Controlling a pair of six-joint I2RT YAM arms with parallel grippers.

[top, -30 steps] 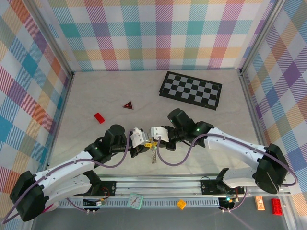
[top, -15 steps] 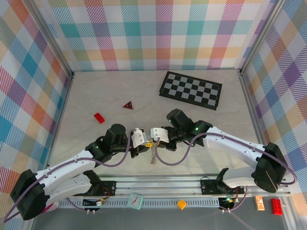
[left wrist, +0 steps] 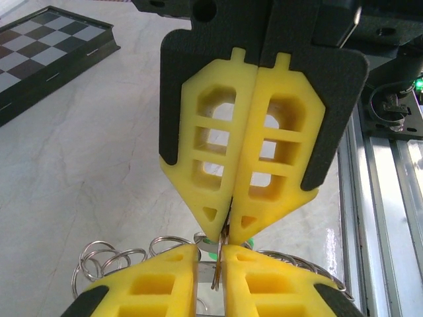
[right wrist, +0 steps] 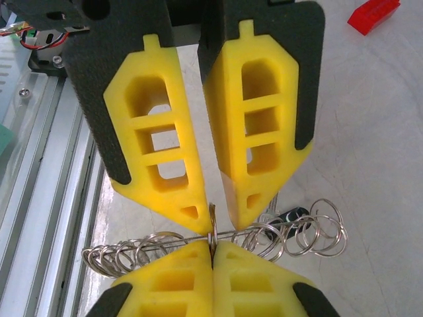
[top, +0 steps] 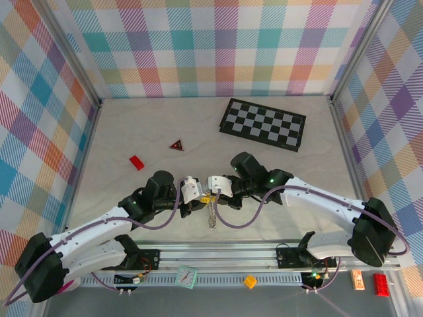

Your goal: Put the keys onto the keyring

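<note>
Right gripper [right wrist: 213, 247] is clamping the keyring [right wrist: 213, 228] edge-on, toward 6 o'clock on the table [top: 132, 132]. Left gripper [left wrist: 210, 254], at its 9 o'clock, is straddling it with fingers narrowly parted; grip indeterminate. Keys threaded: cannot tell. Task judged unfinished.

Three walls in pastel plaid close me in: the back wall [top: 218, 46], the left wall [top: 36, 119] and the right wall [top: 393, 112]. Slanting aluminium posts [top: 69, 54] join them at the far corners. Below me lies a pale, marbled tabletop [top: 145, 129], evenly lit, with a soft sheen towards its front. A grooved aluminium rail [top: 218, 254] runs along the near edge, silver and bright
</note>
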